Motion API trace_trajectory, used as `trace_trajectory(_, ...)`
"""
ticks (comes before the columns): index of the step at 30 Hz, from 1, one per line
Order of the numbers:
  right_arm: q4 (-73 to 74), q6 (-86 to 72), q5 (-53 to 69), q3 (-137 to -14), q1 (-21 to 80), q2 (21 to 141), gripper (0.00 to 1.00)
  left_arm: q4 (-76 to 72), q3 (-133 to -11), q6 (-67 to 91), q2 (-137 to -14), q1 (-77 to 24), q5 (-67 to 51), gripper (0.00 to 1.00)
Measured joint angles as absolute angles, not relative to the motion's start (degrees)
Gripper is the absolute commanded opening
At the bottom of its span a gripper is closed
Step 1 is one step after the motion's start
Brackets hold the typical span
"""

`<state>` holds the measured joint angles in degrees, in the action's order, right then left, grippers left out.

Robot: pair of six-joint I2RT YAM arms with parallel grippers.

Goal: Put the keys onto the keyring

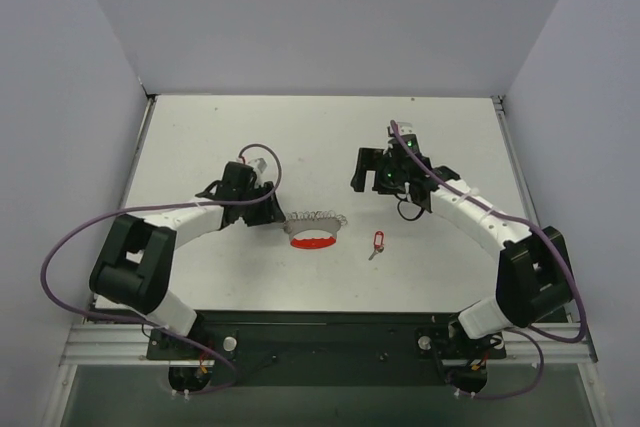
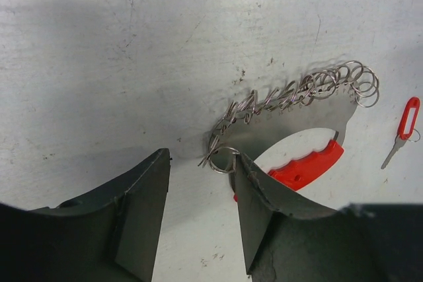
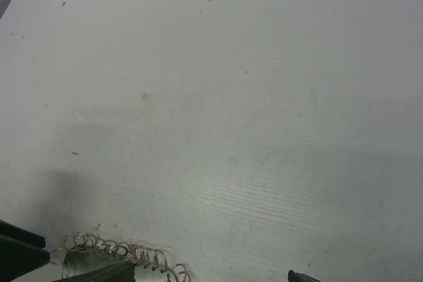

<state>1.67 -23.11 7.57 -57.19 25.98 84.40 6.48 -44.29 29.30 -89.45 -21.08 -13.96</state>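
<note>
Red plastic marks both task things from the top camera. The keyring [image 1: 314, 234], a grey metal plate with a red handle and a coil of wire rings along its edge, lies just beside my left gripper [image 1: 268, 209]. The key [image 1: 377, 243], small and silver with a red oblong tag, lies loose on the white table [image 1: 330, 137] near the keyring, not touching it. My right gripper [image 1: 372, 175] hangs beyond the key, holding nothing. Nothing is threaded yet; picking up the key and joining it are both left.

The left wrist camera adds what the top cannot. The left gripper [image 2: 201, 170] is closing, jaws astride the end coil of the keyring [image 2: 297, 90], with one finger [image 2: 254, 189] at or almost at it. The key [image 2: 404, 127] sits at the frame's edge.

The right wrist camera misses the key entirely. It shows the keyring's silver coil [image 3: 125, 253] and two dark fingertips at the bottom edge, well apart, so I judge the right gripper [image 3: 208, 277] open.
</note>
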Motion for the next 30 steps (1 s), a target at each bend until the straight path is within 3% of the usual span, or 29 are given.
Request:
trace_trajectory(4, 1.56, -23.09, 7.99, -57.78, 25.98, 85.01, 0.96, 6.39, -46.24, 29.02, -90.98, -21.08, -14.02, 0.42)
trace_trajectory(12, 1.87, -23.0, 7.99, -58.0, 25.98, 85.19, 0.96, 6.31, -47.22, 28.25, -94.11, -21.3, -15.03, 0.4)
trace_trajectory(16, 1.98, -22.81, 7.97, -58.57, 25.98, 85.19, 0.97, 6.28, -47.4, 27.99, -94.67, -21.45, -15.22, 0.28)
trace_trajectory(21, 2.02, -22.61, 7.97, -58.72, 25.98, 85.27, 0.96, 6.26, -47.99, 27.97, -95.11, -21.65, -15.49, 0.0)
trace_trajectory(30, 3.31, -22.17, 8.03, -59.4, 25.98, 85.54, 0.96, 6.28, -48.73, 28.14, -95.33, -21.82, -15.44, 0.0)
